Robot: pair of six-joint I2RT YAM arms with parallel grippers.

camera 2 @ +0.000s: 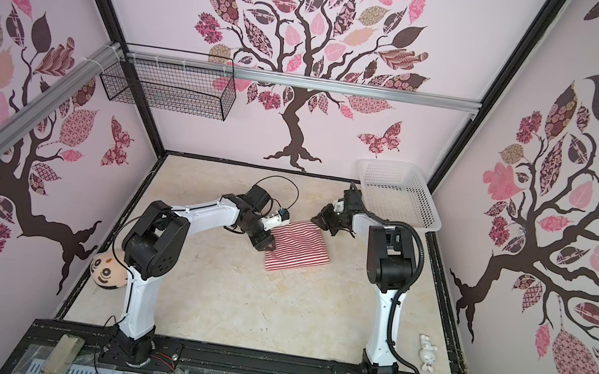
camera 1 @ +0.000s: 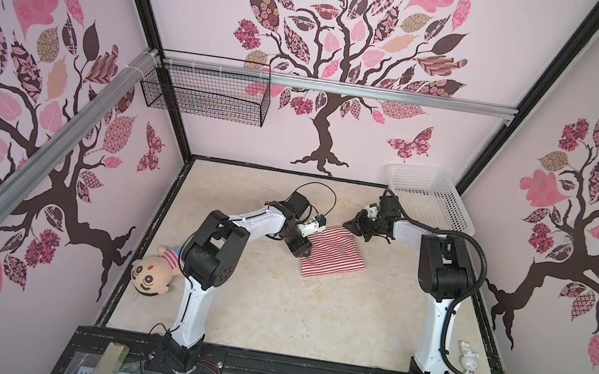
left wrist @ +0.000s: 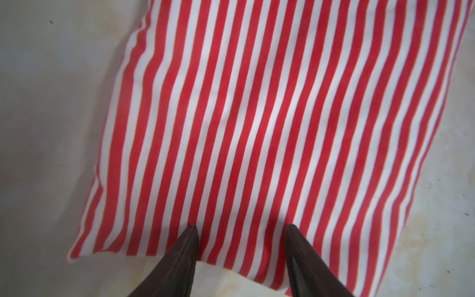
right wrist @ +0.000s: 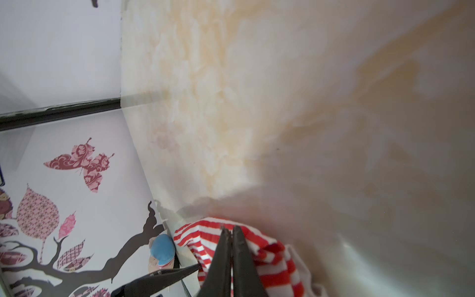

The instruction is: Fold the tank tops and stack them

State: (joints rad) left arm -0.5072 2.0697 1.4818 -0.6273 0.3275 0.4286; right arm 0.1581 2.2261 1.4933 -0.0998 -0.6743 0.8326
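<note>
The tank top (camera 1: pixel 334 253) (camera 2: pixel 297 251) lies folded into a red-and-white striped rectangle at the middle of the table. My left gripper (camera 1: pixel 304 254) (left wrist: pixel 241 228) stands open at its left edge. Both of its fingertips (left wrist: pixel 191 239) rest on the striped cloth (left wrist: pixel 257 115), just inside the hem. My right gripper (camera 1: pixel 348 226) (right wrist: pixel 230 228) is at the far corner with its jaws together. The striped cloth (right wrist: pixel 270 257) bunches up around the tips there, so the corner looks pinched between them.
A white plastic basket (camera 1: pixel 428 193) sits at the back right, just behind the right arm. On the back wall at the left hangs a black wire basket (camera 1: pixel 206 94). A plush doll (camera 1: pixel 152 270) lies by the left arm's base, and a small white figurine (camera 1: pixel 468 358) lies near the right edge.
</note>
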